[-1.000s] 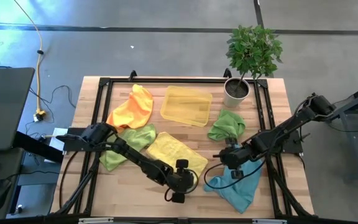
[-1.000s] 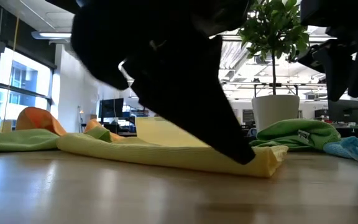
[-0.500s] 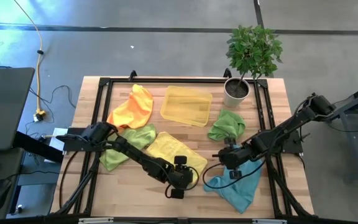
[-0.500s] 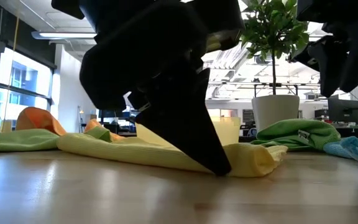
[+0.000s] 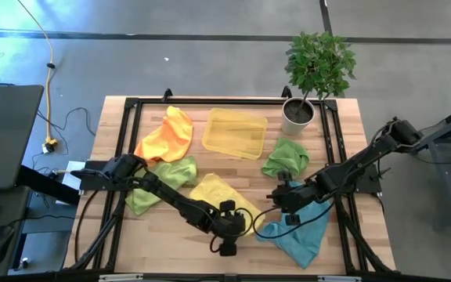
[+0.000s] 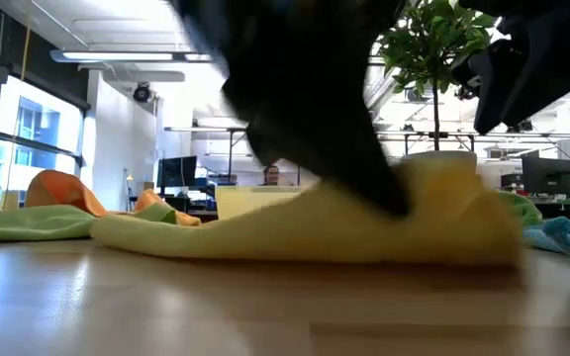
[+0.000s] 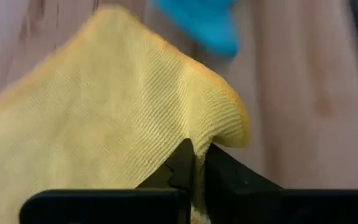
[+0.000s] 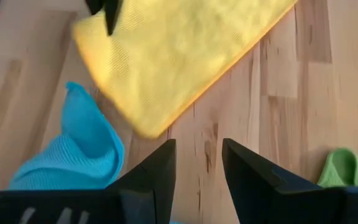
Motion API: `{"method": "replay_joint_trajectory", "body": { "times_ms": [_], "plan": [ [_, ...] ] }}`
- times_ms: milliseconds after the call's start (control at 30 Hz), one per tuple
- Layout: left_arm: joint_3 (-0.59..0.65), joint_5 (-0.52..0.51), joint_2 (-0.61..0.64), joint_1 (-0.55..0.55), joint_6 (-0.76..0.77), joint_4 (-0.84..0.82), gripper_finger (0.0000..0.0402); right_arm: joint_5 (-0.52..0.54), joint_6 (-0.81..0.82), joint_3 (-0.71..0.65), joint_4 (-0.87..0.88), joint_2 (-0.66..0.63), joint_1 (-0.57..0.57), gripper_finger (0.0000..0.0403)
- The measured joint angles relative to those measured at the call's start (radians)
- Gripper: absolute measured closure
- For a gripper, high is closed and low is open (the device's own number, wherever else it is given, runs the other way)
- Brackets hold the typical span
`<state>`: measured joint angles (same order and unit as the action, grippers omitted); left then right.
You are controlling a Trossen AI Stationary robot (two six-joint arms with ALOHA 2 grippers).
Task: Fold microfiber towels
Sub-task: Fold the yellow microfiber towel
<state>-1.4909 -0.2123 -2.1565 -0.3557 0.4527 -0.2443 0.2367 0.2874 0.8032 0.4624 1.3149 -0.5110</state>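
Now left gripper [image 7: 194,163] clamped on yellow towel [image 5: 212,193] corner, lifted off the table [image 5: 171,235]. Right gripper [image 8: 196,163] hovers beside, fingers apart, above teal towel [image 5: 300,233].

The left gripper [image 5: 227,223] has its jaws pinched on a corner of one towel [image 5: 214,192] at the desk's [image 5: 171,243] near edge. Just right of them lies another towel [image 5: 300,231] under the right gripper [image 5: 286,205]. Behind these sits the tray [image 5: 235,131], with a potted plant [image 5: 308,78] to its right.
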Motion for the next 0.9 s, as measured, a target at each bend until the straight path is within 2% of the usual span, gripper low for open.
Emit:
{"method": "replay_joint_trajectory", "body": {
  "times_ms": [233,500,667,900],
  "plan": [
    [-0.102,0.002,0.002,0.013,0.054,-0.102,0.0396,-0.004,-0.088,0.000,-0.105,0.014,-0.001,0.0281],
    [-0.143,-0.009,0.002,0.041,0.225,-0.282,0.0399,-0.048,-0.139,0.000,-0.205,0.100,-0.017,0.0281],
    [-0.143,-0.011,0.002,0.052,0.314,-0.292,0.0400,-0.047,-0.130,0.000,-0.294,0.184,-0.054,0.0281],
    [-0.143,-0.007,0.009,0.048,0.326,-0.289,0.0400,-0.044,-0.130,0.000,-0.417,0.248,-0.074,0.0281]
  ]
}}
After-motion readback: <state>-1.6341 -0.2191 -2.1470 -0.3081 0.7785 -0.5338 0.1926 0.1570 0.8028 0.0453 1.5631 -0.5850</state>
